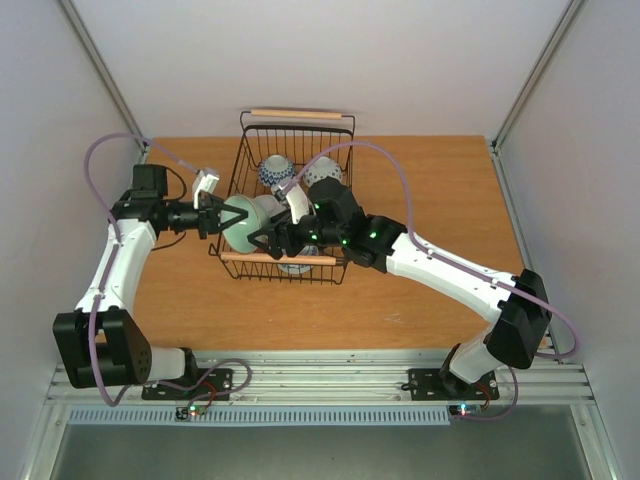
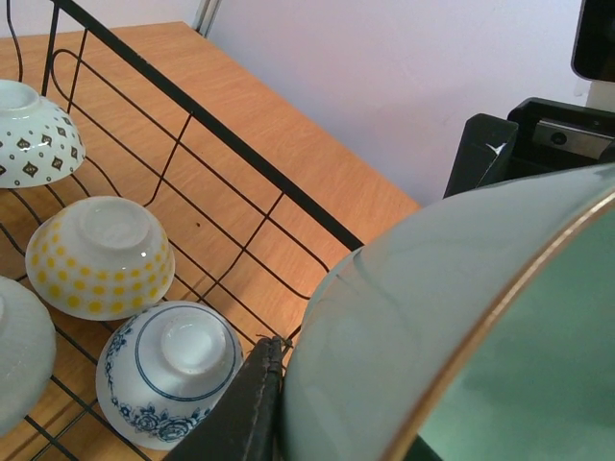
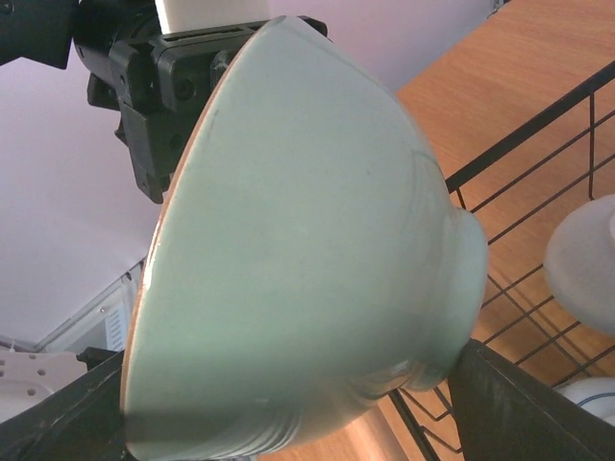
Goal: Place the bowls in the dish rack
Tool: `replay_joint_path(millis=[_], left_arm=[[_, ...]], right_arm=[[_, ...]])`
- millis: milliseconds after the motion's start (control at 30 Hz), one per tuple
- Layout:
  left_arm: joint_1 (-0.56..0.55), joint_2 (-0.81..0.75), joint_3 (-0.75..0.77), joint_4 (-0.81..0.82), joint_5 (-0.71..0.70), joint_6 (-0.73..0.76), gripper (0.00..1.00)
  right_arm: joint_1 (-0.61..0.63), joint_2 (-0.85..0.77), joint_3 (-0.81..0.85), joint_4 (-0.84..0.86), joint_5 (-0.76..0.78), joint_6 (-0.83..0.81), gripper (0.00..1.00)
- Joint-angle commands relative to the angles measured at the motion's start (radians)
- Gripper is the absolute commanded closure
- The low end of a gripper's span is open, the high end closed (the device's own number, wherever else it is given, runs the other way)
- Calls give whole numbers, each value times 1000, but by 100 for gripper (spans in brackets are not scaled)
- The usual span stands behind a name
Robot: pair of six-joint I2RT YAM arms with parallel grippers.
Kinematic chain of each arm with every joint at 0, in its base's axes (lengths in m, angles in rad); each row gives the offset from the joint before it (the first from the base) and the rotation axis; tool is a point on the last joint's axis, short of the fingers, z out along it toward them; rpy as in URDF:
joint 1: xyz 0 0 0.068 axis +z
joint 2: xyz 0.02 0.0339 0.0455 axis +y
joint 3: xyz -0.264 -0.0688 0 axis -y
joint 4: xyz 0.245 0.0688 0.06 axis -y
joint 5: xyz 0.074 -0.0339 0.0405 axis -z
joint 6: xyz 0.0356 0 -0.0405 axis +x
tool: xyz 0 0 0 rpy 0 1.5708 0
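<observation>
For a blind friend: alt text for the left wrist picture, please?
A green bowl fills the right foreground, one black finger against its outside. Behind, three patterned bowls sit upside down in a black wire rack on a wooden table.

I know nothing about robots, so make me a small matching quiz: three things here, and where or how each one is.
1 pale green bowl
2 yellow-dotted bowl
3 table

A upside down inside the dish rack
B orange-brown, under the rack
C gripped between the left claw and right claw

Pairs: 1-C, 2-A, 3-B
</observation>
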Motion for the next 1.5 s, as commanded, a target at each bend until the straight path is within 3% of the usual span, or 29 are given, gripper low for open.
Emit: replay_joint_path(millis=[0, 100, 300, 433, 567, 1133, 1233, 1333, 1467], left_arm=[[-18, -12, 46, -78, 261, 79, 100], [-18, -7, 51, -85, 253, 79, 99], [-18, -17, 68, -128, 246, 110, 70], [-19, -28, 66, -128, 242, 111, 43], [-18, -40, 59, -126, 243, 114, 34], [-18, -57, 47, -90, 216, 100, 34], [-21, -73, 12, 61, 174, 2, 41], [-22, -106, -67, 313, 86, -224, 55], [-26, -113, -86, 370, -30, -323, 62]], right_arm=[[-11, -22, -19, 61, -19, -33, 99], [-11, -22, -14, 57, 12, -39, 99], [-11, -10, 12, 24, 74, -69, 99], [-12, 0, 41, -6, 120, -92, 99], [-13, 16, 70, -31, 166, -124, 99], [-16, 60, 147, -75, 237, -136, 99], [-16, 61, 161, -81, 239, -133, 99], [-16, 43, 159, -77, 237, -126, 99], [-16, 4, 146, -76, 240, -126, 99]])
